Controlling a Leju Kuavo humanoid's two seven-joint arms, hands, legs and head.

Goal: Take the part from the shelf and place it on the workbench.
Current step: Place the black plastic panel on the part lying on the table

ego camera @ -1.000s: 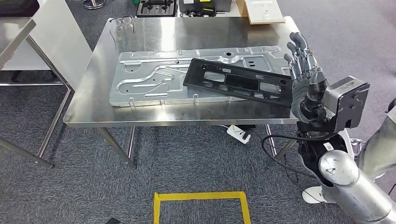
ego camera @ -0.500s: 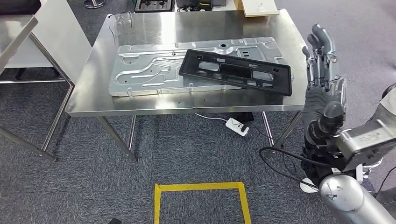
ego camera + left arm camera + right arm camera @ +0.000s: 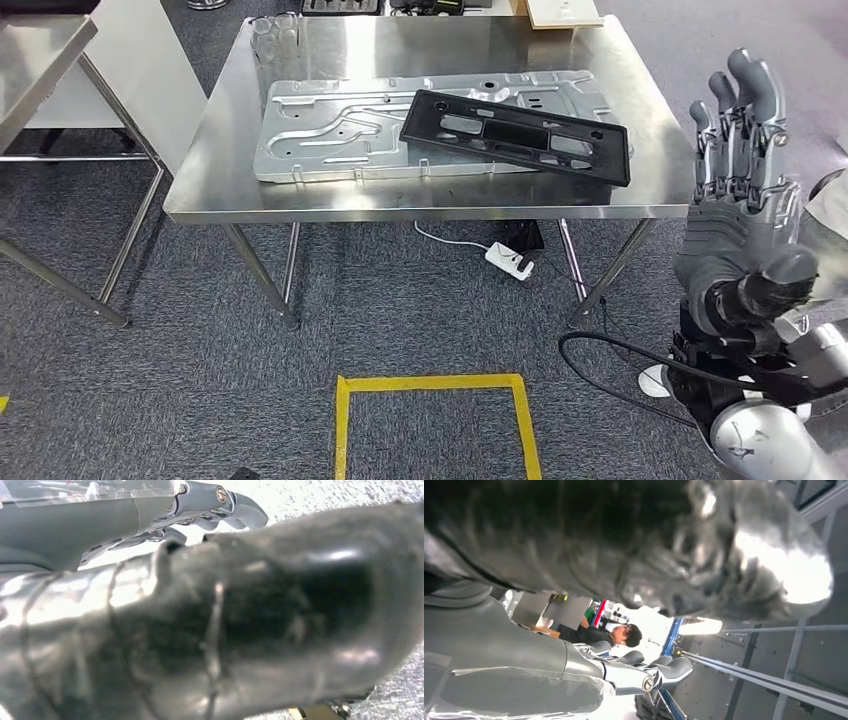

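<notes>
The black plastic part [image 3: 515, 135], a long frame with cut-outs, lies flat on the steel workbench [image 3: 400, 205], partly over a pressed silver metal panel [image 3: 330, 130]. My right hand [image 3: 740, 190] is raised to the right of the workbench, clear of the part, with its fingers stretched upward and nothing in it. In the right wrist view its fingers [image 3: 659, 672] also lie straight and bare. My left hand [image 3: 210, 610] hangs over grey carpet; its fingers [image 3: 220, 502] reach out past the thick thumb and hold nothing.
A white power strip [image 3: 508, 262] and its cable lie on the carpet under the workbench. A yellow floor marking [image 3: 435, 383] lies in front of me. A second steel table [image 3: 40, 50] stands at the left. A person [image 3: 624, 635] sits far off.
My right hand has come away from the black part's right end and risen beside the workbench. The whole view has shifted, with the workbench now farther off.
</notes>
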